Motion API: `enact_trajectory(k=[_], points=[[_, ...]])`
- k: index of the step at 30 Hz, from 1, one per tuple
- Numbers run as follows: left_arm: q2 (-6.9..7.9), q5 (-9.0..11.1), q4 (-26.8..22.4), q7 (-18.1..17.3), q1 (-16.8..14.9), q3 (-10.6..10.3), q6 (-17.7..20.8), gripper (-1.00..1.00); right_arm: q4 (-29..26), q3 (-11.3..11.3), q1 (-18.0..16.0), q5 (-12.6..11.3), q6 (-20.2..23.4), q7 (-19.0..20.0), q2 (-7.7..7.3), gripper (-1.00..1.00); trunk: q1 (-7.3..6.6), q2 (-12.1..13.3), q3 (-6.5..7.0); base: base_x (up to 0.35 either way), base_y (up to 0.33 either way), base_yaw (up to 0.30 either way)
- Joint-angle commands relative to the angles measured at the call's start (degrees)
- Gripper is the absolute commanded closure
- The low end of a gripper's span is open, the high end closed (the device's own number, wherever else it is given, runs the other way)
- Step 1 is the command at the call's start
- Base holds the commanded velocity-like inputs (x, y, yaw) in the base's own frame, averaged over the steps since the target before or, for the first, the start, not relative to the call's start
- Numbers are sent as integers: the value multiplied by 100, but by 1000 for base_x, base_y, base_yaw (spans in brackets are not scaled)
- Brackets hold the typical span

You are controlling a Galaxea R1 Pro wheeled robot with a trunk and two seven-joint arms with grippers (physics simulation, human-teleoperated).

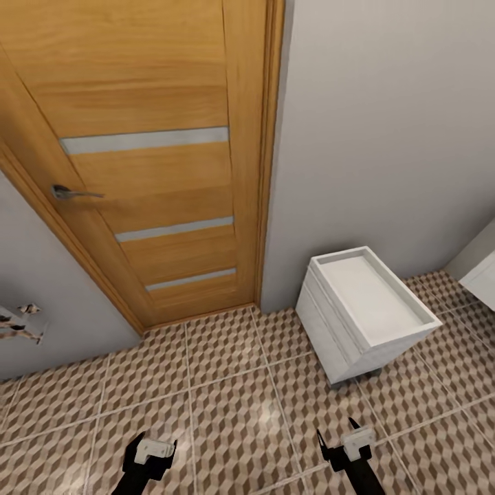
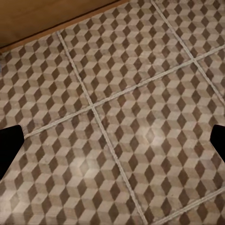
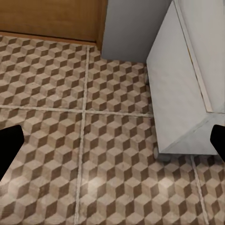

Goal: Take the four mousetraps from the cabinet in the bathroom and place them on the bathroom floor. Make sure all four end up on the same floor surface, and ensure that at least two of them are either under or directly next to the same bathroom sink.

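The mousetraps and the cabinet are out of view. The bathroom floor (image 1: 234,405), tiled in a brown, beige and white cube pattern, spreads in front of me. My left gripper (image 1: 155,440) hangs low over the tiles, open, with nothing between its dark fingertips (image 2: 9,145). My right gripper (image 1: 337,430) hovers likewise, open and empty, with a small white drawer unit (image 3: 183,93) just ahead of it. A white corner (image 1: 482,278) pokes in at the far right; I cannot tell whether it belongs to the bathroom sink.
A closed orange-brown wooden door (image 1: 144,158) with a chrome lever handle (image 1: 69,193) stands ahead on the left, a grey wall (image 1: 385,137) to its right. The white drawer unit (image 1: 364,313) on castors sits against that wall. A small fixture (image 1: 19,323) hangs on the left wall.
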Motion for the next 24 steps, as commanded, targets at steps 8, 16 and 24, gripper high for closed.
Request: enact_trajectory(k=[8, 16, 24], points=[[-3, 53, 21, -22, -8, -48, -27, -100, 2, 17, -3, 54, -8, -59, -1, -100, 3, -9, 44, 0, 0, 186], [-3, 53, 21, -18, -8, -48, -26, -100, 2, 18, -3, 53, -8, -59, -1, -100, 3, -9, 98, 0, 0, 186], [-3, 53, 21, -20, -8, -48, -25, -100, 2, 20, -3, 53, -8, -59, -1, -100, 3, -9, 151, 0, 0, 186]])
